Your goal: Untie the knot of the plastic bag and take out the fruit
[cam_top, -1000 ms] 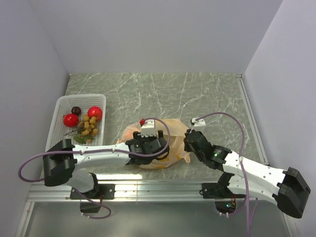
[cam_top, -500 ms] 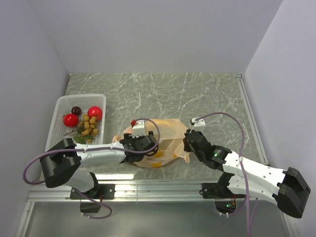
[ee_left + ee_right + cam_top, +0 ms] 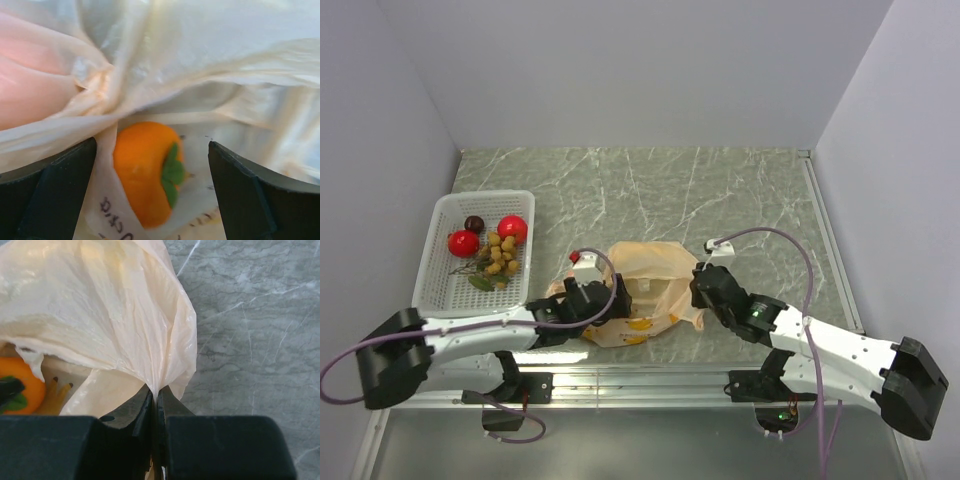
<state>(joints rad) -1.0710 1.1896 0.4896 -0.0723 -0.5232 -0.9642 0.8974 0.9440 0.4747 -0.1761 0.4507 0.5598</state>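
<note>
The pale peach plastic bag point(image 3: 655, 270) lies crumpled at the table's near middle, its mouth towards my left arm. My left gripper point(image 3: 617, 300) is open at that mouth. In the left wrist view its fingers point(image 3: 47, 197) stand wide on either side of an orange fruit point(image 3: 145, 170) with a green leaf, and bag film point(image 3: 200, 65) drapes above. My right gripper point(image 3: 156, 395) is shut on a pinched fold of the bag's right edge point(image 3: 698, 300). An orange point(image 3: 22, 385) shows inside. The knot is out of view.
A white basket point(image 3: 432, 230) at the left holds two red fruits point(image 3: 463, 242), a dark maroon one point(image 3: 473, 223) and a tan cluster point(image 3: 500, 255). Grey walls enclose the marbled table on three sides. A metal rail point(image 3: 640, 385) runs along the near edge.
My left gripper has opened wider and drawn back to the left and nearer the table's front edge. The bag has sagged flatter. The right gripper has kept its pinch in place.
</note>
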